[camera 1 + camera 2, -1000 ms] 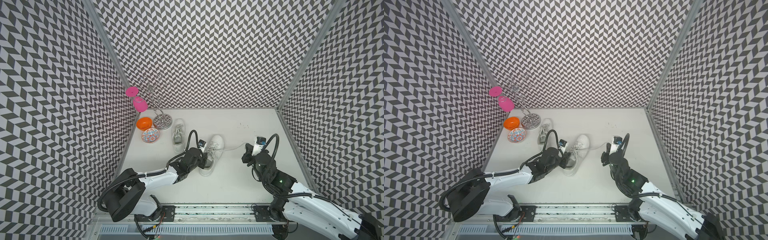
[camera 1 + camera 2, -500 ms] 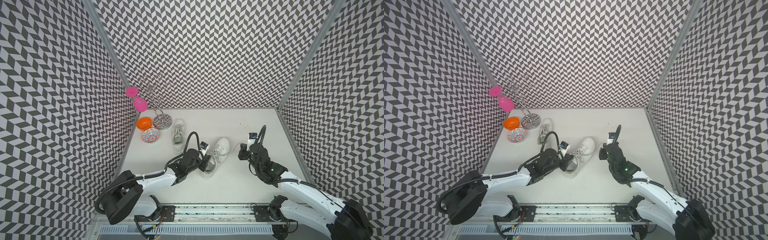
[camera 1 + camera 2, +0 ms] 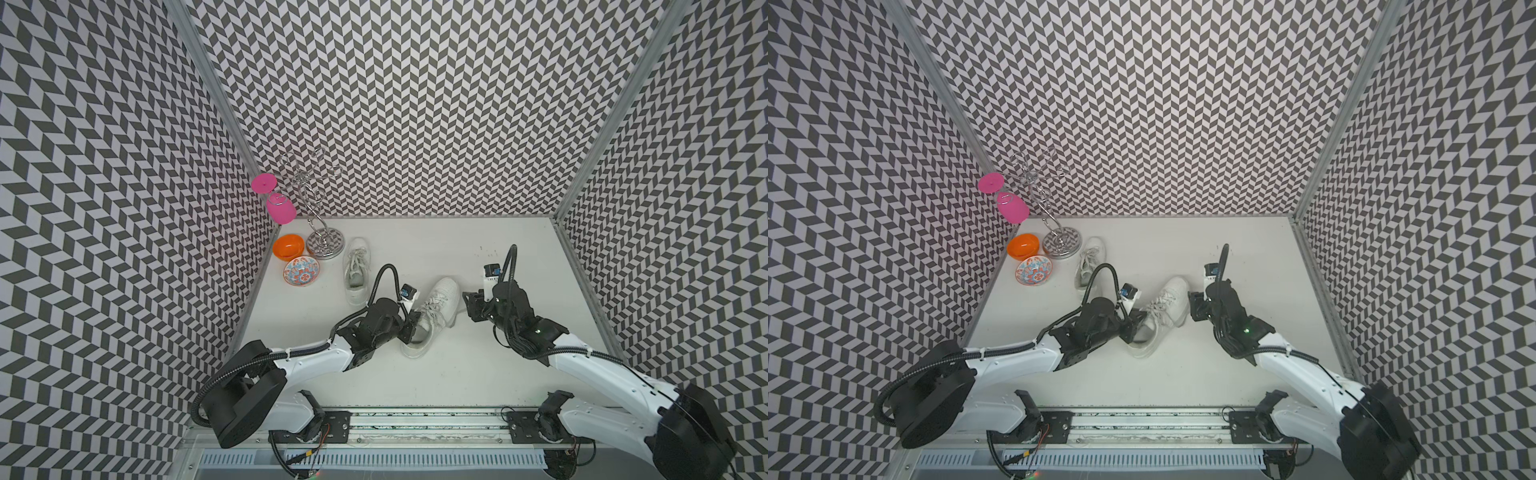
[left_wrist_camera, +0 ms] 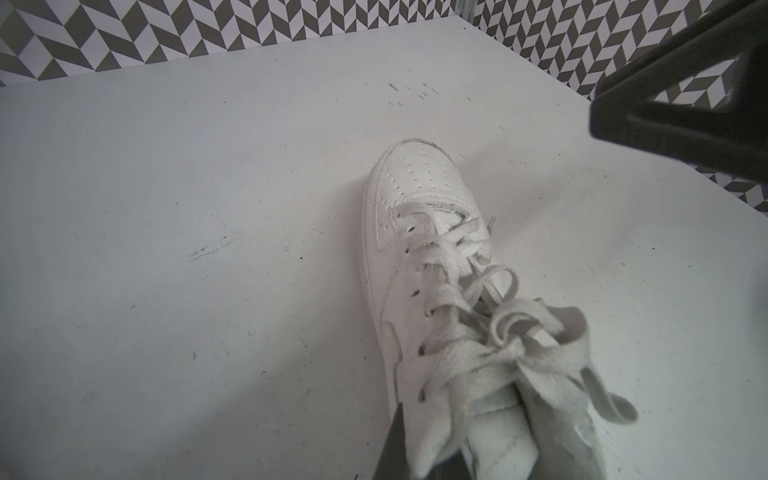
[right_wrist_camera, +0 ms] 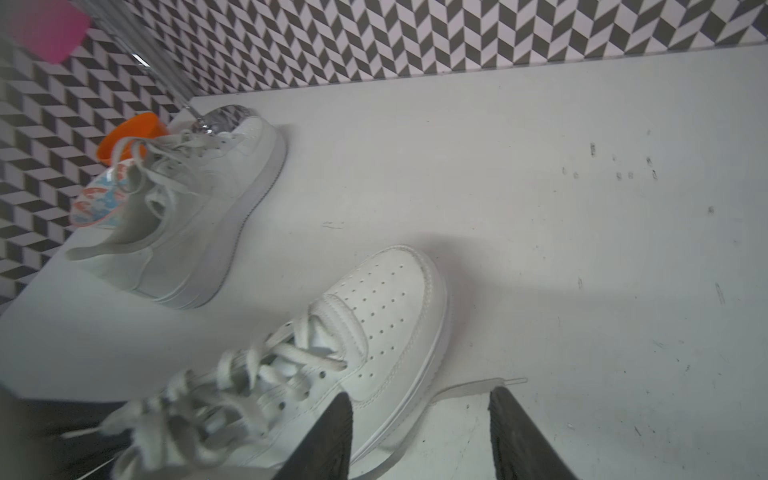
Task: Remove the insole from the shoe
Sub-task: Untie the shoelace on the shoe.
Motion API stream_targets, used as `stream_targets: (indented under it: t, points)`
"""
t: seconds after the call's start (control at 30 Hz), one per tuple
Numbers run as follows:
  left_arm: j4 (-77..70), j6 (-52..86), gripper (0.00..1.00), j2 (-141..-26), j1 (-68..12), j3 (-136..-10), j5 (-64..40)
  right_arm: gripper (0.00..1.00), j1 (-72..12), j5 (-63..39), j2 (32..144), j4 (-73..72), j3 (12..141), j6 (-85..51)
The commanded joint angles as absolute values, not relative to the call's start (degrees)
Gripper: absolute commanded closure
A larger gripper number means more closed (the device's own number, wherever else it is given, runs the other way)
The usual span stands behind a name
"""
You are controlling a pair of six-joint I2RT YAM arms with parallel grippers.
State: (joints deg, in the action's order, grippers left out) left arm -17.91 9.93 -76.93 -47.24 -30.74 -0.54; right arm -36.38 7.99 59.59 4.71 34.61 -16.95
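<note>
A white laced shoe (image 3: 434, 309) (image 3: 1163, 309) lies mid-table, toe pointing to the far right. My left gripper (image 3: 409, 328) (image 3: 1131, 326) (image 4: 424, 457) is shut on the shoe's (image 4: 419, 232) side wall by the tied laces. My right gripper (image 3: 471, 309) (image 3: 1196, 307) (image 5: 422, 415) stands open just right of the toe (image 5: 386, 299). One of its fingers overlaps the shoe's edge, and a loose lace end (image 5: 478, 386) lies on the table between its fingers. The insole is hidden inside the shoe.
A second white shoe (image 3: 356, 270) (image 5: 187, 216) lies behind and to the left. In the far left corner sit an orange bowl (image 3: 287, 246), a patterned bowl (image 3: 301, 271) and a wire stand (image 3: 320, 232) holding a pink glass (image 3: 280, 208). Patterned walls enclose three sides.
My right arm has swung forward and left to the shoe's toe, and its gripper has opened. The shoe's toe has shifted slightly right in the left gripper's hold.
</note>
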Motion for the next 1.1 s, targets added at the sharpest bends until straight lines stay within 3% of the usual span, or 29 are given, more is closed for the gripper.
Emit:
stream_targets:
  t: [0.0, 0.23, 0.67, 1.07]
  points:
    - [-22.84, 10.28, 1.00, -76.18, -47.38, -33.65, 1.13, 0.48, -41.35, 2.98, 55.24, 1.99, 34.80, -14.32]
    - [-22.94, 10.68, 1.00, -76.86, -47.37, -33.71, 1.26, 0.61, -50.78, 0.38, 57.75, 1.41, 37.52, -15.38]
    - [-23.29, 10.85, 1.00, -76.98, -47.37, -33.52, 1.14, 0.78, -53.79, 1.58, 66.50, 0.53, 40.25, -16.58]
    - [-23.36, 10.98, 1.00, -76.73, -47.37, -33.32, 1.14, 0.80, -53.88, 6.00, 70.23, 1.94, 41.09, -17.43]
